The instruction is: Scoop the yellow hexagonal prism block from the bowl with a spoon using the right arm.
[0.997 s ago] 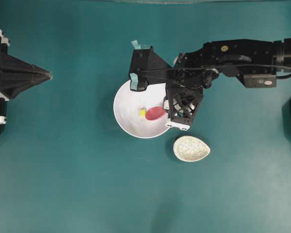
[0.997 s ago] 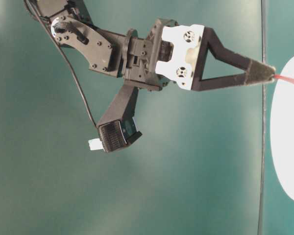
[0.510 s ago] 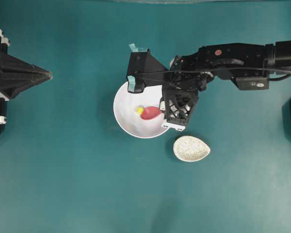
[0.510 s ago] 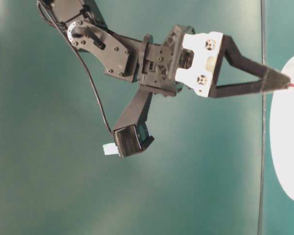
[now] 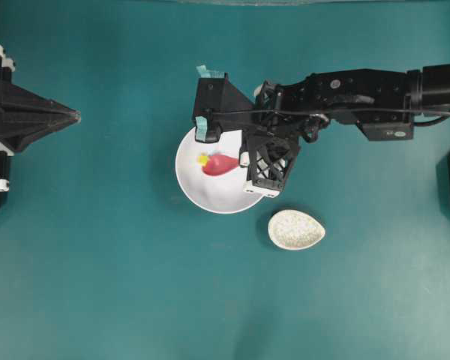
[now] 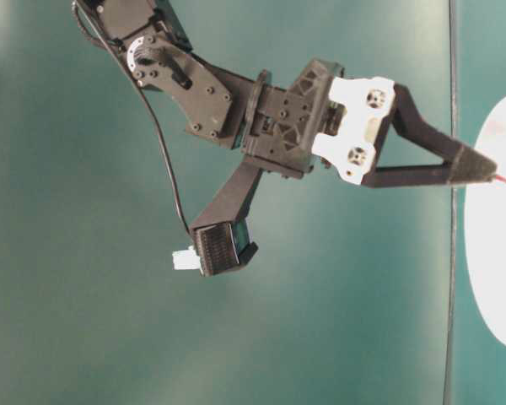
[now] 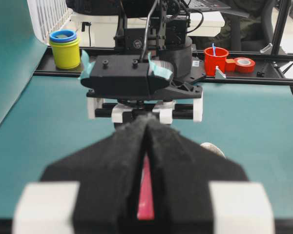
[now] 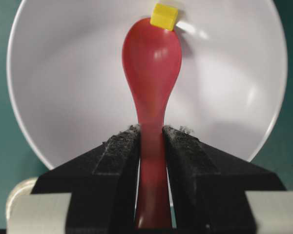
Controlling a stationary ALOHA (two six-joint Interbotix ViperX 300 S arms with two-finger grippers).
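The white bowl (image 5: 202, 193) sits at the table's middle. My right gripper (image 5: 244, 160) hangs over the bowl's right side, shut on the handle of the pinkish-red spoon (image 5: 220, 164). In the right wrist view the handle is pinched between the pads (image 8: 122, 146) of that gripper (image 8: 151, 131), and the scoop (image 8: 151, 63) reaches across the bowl (image 8: 63, 73). The yellow block (image 8: 164, 16) rests at the scoop's far tip, touching it, beside the bowl's upper left wall (image 5: 203, 158). My left gripper (image 5: 76, 116) stays far left, shut; a thin red sliver shows in its slit.
A small speckled egg-shaped dish (image 5: 296, 229) lies on the teal table just below and right of the bowl. The right arm (image 5: 360, 94) stretches in from the right edge. Beyond the table's far edge stand a yellow-and-blue cup (image 7: 64, 48) and a red cup (image 7: 216, 59).
The right gripper has moved left and slightly up across the bowl. The spoon's scoop has pushed the yellow block from the bowl's middle toward its upper left wall. The left arm has not moved.
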